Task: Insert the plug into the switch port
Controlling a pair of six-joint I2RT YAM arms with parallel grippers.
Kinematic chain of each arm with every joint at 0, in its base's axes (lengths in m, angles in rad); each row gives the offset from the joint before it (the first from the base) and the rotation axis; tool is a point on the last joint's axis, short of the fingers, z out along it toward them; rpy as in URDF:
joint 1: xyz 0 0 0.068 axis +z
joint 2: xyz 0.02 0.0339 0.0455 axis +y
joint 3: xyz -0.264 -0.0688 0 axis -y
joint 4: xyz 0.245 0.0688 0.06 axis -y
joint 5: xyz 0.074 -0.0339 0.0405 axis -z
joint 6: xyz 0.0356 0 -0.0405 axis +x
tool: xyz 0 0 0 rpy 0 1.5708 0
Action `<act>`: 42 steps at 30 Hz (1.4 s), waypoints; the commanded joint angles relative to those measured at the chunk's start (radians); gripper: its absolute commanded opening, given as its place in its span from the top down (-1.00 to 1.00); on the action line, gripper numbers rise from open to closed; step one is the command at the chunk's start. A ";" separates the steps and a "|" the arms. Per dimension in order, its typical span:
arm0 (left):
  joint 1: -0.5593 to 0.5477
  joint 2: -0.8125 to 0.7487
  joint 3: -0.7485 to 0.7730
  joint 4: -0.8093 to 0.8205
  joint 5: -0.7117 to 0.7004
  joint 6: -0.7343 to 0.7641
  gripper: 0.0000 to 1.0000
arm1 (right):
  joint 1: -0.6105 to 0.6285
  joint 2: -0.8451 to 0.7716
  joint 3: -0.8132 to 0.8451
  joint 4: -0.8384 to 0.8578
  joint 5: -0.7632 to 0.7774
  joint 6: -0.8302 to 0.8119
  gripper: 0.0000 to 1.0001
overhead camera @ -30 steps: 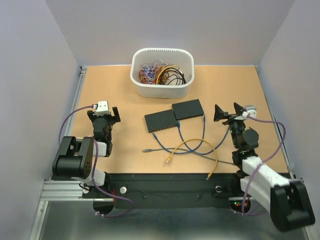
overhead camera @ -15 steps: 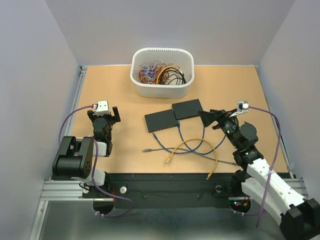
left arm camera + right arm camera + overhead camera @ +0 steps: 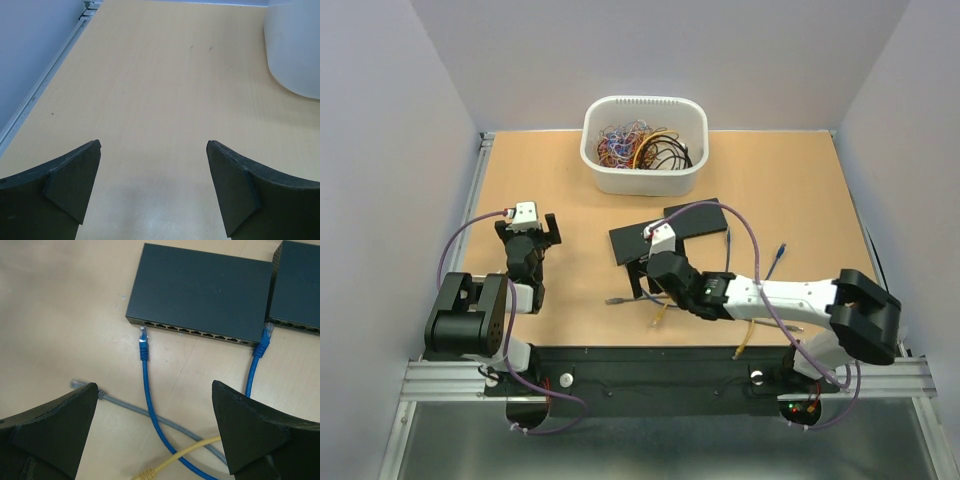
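The yellow cable [image 3: 748, 322] lies in front of two black switches, and its clear plug [image 3: 657, 321] rests on the table, free. In the right wrist view the yellow cable [image 3: 192, 452] shows; the plug is cut off at the bottom edge. The left switch [image 3: 200, 290] has its row of ports [image 3: 195, 331] facing me. My right gripper [image 3: 645, 282] hovers open over the cables, just beyond the plug, holding nothing [image 3: 154, 385]. My left gripper [image 3: 527, 235] is open and empty over bare table [image 3: 154, 145].
A second black switch [image 3: 300, 280] sits to the right of the first. A blue connector [image 3: 144, 340] lies loose before the left ports; another [image 3: 265, 337] sits at the right end. A grey cable [image 3: 125, 405] crosses under the blue. A white bin [image 3: 595, 165] of cables stands behind.
My right arm has swung from the table's right side to the middle, low over the cables before the switches. A blue cable end has come into view on the right. The left arm has not moved.
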 commanded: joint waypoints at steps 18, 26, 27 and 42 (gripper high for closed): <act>0.057 -0.349 0.199 -0.545 0.111 -0.588 -0.97 | -0.011 0.264 0.183 -0.026 0.025 -0.005 -0.28; 0.063 -0.250 0.210 -0.560 0.099 -0.600 -0.97 | -0.013 0.319 0.198 -0.025 -0.020 0.006 -0.13; 0.062 -0.249 0.210 -0.561 0.093 -0.600 -0.97 | -0.013 0.328 0.203 -0.025 -0.024 0.007 -0.13; 0.063 -0.258 0.207 -0.587 0.031 -0.600 -0.96 | -0.065 0.468 0.269 -0.010 -0.107 0.056 0.22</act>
